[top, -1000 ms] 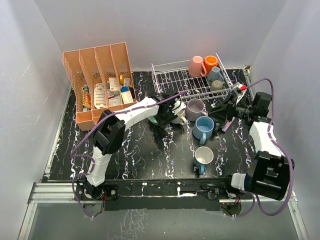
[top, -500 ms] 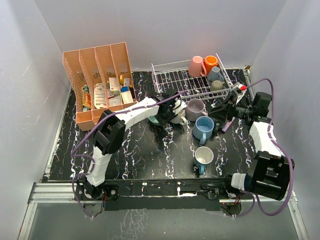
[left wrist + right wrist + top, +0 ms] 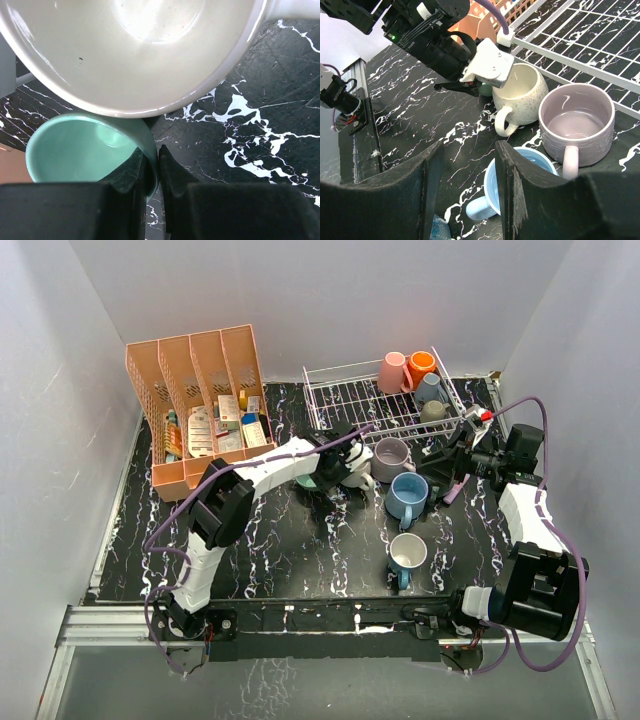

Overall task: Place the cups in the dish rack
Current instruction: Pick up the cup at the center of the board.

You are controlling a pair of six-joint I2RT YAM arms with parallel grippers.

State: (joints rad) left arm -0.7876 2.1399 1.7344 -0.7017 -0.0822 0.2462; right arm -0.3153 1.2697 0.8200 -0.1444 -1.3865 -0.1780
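Observation:
My left gripper (image 3: 328, 472) is shut on the rim wall of a teal mug (image 3: 85, 150), with one finger inside and one finger (image 3: 172, 170) outside. A cream mug (image 3: 135, 50) stands touching it. My right gripper (image 3: 467, 150) is open and empty, hovering over a light blue mug (image 3: 520, 175); it also shows in the top view (image 3: 450, 465). A lilac mug (image 3: 575, 120) stands beside the cream mug (image 3: 517, 92). The white wire dish rack (image 3: 350, 405) holds pink (image 3: 391, 370), orange (image 3: 421, 367), grey-blue (image 3: 430, 388) and olive (image 3: 433, 411) mugs at its right end.
A white mug with a blue handle (image 3: 407, 555) stands nearer the front. A salmon-pink slotted organizer (image 3: 195, 410) with packets stands at the back left. White walls close in on three sides. The left part of the rack is bare grid.
The left wrist has shifted very slightly at the teal mug. The right arm and the other mugs have not moved.

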